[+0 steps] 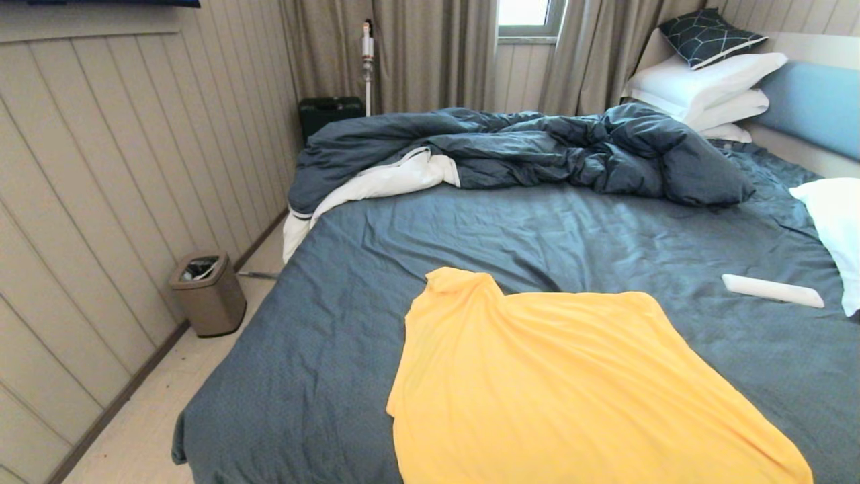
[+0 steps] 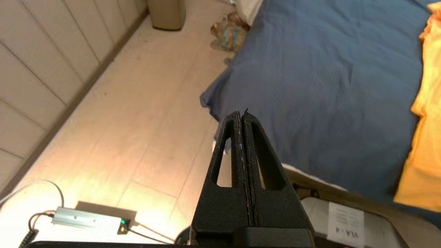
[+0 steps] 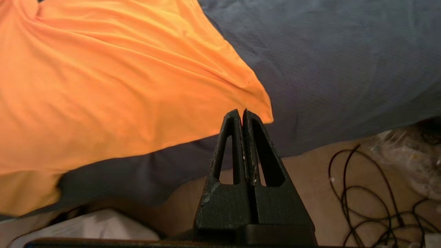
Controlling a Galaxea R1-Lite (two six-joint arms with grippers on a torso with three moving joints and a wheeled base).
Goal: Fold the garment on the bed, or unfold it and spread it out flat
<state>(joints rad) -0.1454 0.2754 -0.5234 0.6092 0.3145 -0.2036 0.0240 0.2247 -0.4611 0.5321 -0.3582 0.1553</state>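
On the bed (image 1: 336,282) the yellow T-shirt (image 1: 571,390) is laid near the front edge — both the left gripper (image 2: 242,113) and right gripper (image 3: 242,112) are pressed together, empty, off the mattress — a single-layer pinch could bunch it.

My arms and grippers fall outside the head view entirely. There the garment (image 1: 571,390) runs off the bottom edge, so its lower hem is unseen. The bed (image 1: 336,349) is cut at the right and bottom edges. A small white object (image 1: 772,290) lies on the sheet, possibly a remote; too small to identify
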